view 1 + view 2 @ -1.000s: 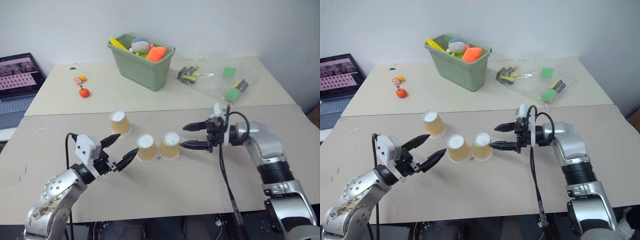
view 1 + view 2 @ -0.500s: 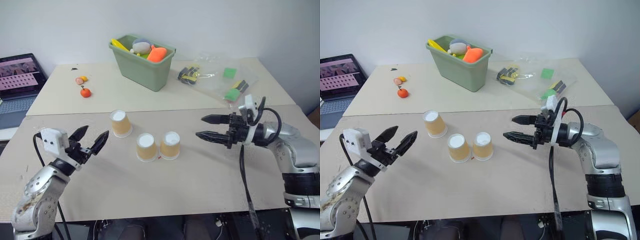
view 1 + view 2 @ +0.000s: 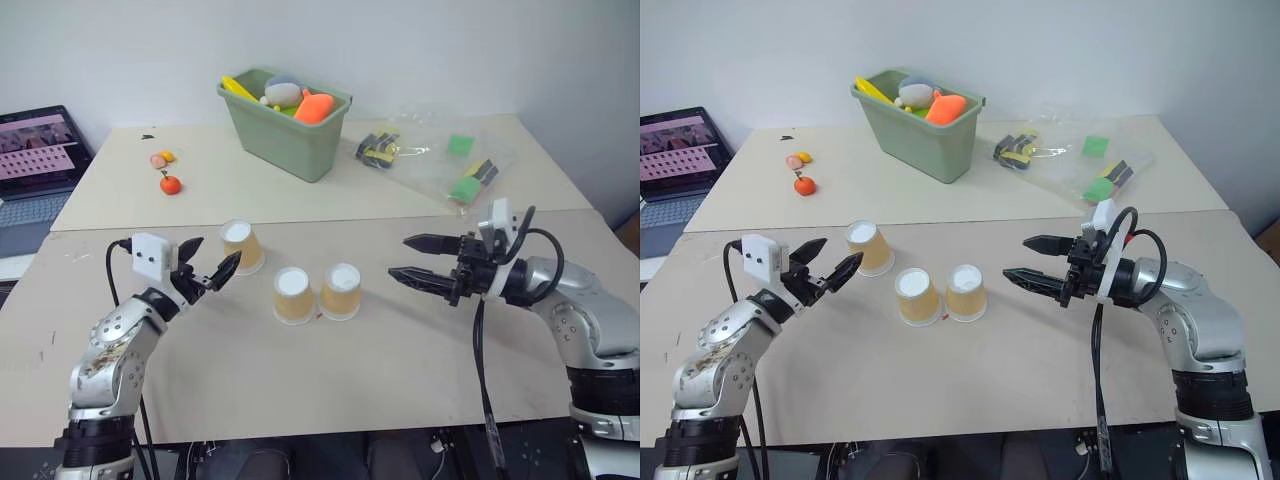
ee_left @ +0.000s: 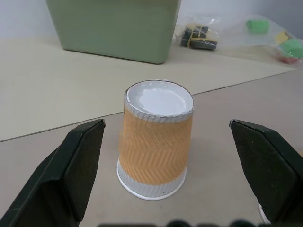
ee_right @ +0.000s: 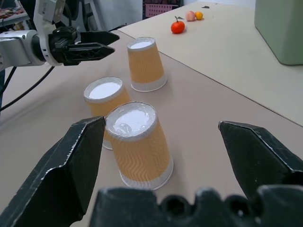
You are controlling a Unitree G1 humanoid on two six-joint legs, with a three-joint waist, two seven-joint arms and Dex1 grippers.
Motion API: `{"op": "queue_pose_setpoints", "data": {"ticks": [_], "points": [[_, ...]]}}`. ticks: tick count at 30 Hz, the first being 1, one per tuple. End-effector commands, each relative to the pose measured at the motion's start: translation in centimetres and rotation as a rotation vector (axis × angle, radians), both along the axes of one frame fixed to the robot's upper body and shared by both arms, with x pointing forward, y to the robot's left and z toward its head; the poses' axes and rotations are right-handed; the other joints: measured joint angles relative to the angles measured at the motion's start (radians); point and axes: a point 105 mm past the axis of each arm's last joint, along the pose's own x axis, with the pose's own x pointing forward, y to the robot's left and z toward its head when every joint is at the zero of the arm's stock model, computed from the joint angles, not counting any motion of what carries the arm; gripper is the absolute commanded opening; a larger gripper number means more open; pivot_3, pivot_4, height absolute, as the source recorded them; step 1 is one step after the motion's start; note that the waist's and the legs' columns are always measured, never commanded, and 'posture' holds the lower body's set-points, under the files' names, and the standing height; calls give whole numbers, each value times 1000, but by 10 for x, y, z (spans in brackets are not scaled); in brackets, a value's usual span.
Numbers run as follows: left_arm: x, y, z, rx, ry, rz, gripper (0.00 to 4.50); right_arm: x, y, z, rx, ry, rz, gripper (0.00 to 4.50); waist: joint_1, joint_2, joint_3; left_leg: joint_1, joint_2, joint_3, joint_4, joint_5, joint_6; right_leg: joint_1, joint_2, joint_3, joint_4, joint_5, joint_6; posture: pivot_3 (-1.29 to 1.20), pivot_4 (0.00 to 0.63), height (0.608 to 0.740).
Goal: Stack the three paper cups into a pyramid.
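Jaws of both grippers gape wide, empty, near cups [image 3: 293, 294].

Lighting's pretty even and bright, soft overhead stuff, so the shadows on the surface [image 3: 400, 350] are faint, just small smudges under the cups. No real glare. Head views look crisp. In the wrist views the close-up pincer fingers [image 4: 71, 165] go a bit soft.

Three upturned paper cups [image 3: 917, 296] stand unstacked between two open grippers.
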Motion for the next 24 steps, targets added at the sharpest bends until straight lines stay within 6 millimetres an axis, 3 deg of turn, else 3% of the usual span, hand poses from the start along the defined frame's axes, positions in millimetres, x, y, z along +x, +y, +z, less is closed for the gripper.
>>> {"op": "queue_pose_setpoints", "data": {"ticks": [1, 21, 24], "points": [[5, -2, 6, 27, -36, -1, 4500, -7, -1, 15, 30, -61, -2, 4455, 0, 0, 0, 0, 0, 0, 0, 0, 0, 0, 0, 0, 0, 0, 0, 0, 150, 740], [58, -31, 1, 65, -30, -51, 4500, -12, -5, 17, 44, -81, -71, 4455, 0, 0, 0, 0, 0, 0, 1, 0, -1, 0, 0, 0, 0, 1, 1, 0, 150, 740], [58, -33, 5, 40, -56, -56, 3898, -12, -4, 17, 45, -83, -73, 4500, -1, 0, 0, 0, 0, 0, 1, 0, -1, 0, 0, 0, 0, 1, 1, 0, 150, 740]]}}
